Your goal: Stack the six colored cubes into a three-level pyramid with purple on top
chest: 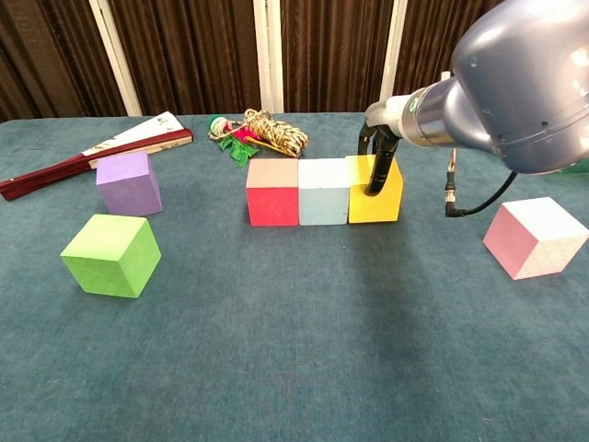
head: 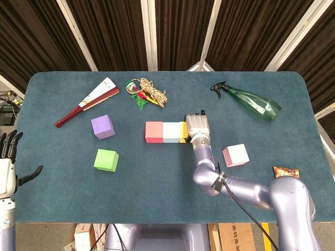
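Fingers of the left hand [head: 8,167] stand straight and apart at the table's left edge, holding nothing. Going rightward, a folded fan [head: 86,101] lies at the back, with the purple cube [head: 102,126] and the green cube [head: 105,160] well apart from the build and untouched. A bundle of rope [head: 147,92] sits behind the row. At centre, the red cube [chest: 273,191], pale blue cube [chest: 324,191] and yellow cube [chest: 375,189] stand side by side, touching, in what looks like a finished bottom level. The right hand [head: 197,125] rests over the yellow cube, dark fingers [chest: 378,170] hanging down its front face; whether they clamp it or merely press it into line cannot be told. Further right, the pink cube [chest: 536,236] waits alone on the cloth, a spray bottle [head: 253,103] behind it. By this evidence one level of three is laid; green and pink are left for the second tier, purple for the top.
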Controlling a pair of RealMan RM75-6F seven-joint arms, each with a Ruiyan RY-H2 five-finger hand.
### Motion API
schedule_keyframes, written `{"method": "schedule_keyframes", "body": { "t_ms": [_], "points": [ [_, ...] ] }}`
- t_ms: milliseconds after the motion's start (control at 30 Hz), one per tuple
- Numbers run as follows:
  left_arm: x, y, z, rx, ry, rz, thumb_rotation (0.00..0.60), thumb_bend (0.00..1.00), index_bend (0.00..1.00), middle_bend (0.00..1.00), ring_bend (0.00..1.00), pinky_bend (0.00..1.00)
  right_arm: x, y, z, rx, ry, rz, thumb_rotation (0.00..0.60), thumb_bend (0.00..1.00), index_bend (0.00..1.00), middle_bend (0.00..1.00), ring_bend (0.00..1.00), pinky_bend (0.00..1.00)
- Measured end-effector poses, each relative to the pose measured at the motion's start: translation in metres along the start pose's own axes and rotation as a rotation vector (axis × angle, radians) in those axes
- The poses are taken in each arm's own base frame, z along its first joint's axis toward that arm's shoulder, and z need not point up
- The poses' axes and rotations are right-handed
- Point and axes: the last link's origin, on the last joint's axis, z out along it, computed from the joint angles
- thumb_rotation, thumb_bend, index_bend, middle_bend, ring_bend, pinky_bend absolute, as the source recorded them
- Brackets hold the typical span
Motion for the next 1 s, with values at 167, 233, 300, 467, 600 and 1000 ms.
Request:
{"method": "schedule_keyframes", "body": {
  "t_ms": [167, 233, 300, 467, 600, 1000],
  "points": [
    [0.0004, -0.0001, -0.0001, 0.0, 0.002, 0.0, 0.6, 0.17, 0.13, 0.05, 0.0, 0.0, -0.0008, 0.0005, 0.0004, -0.001, -0.001, -0.001, 0.6, 0.25, 0.41, 0.37, 0.22, 0.0],
    [0.0006, -0.0002, 0.0, 0.001, 0.003, -0.001, 0.6, 0.17, 0.13, 0.05, 0.0, 0.0, -0.0012, 0.0007, 0.0007, -0.001, -0.002, 0.0, 0.6, 0.25, 0.41, 0.37, 0.22, 0.0],
    [0.0004, -0.0002, 0.0001, 0.001, 0.002, 0.0, 0.6, 0.17, 0.13, 0.05, 0.0, 0.0, -0.0016, 0.0006, 0.001, 0.0, -0.003, -0.001, 0.6, 0.25, 0.41, 0.37, 0.22, 0.0],
    [-0.0004, 0.0, 0.0001, 0.001, -0.001, 0.002, 0.6, 0.17, 0.13, 0.05, 0.0, 0.0, -0.0028, 0.0006, 0.0013, 0.001, -0.006, -0.003, 0.6, 0.25, 0.41, 0.37, 0.22, 0.0],
    [-0.0002, 0.0, 0.0002, 0.001, 0.001, 0.003, 0.6, 0.17, 0.13, 0.05, 0.0, 0.0, -0.0031, 0.0009, 0.0014, 0.001, -0.007, -0.003, 0.6, 0.25, 0.41, 0.37, 0.22, 0.0],
    [-0.0008, -0.0001, 0.0003, 0.001, -0.001, 0.005, 0.6, 0.17, 0.13, 0.05, 0.0, 0.0, -0.0046, 0.0005, 0.0009, 0.005, -0.022, -0.002, 0.6, 0.25, 0.41, 0.32, 0.22, 0.0]
  ]
}}
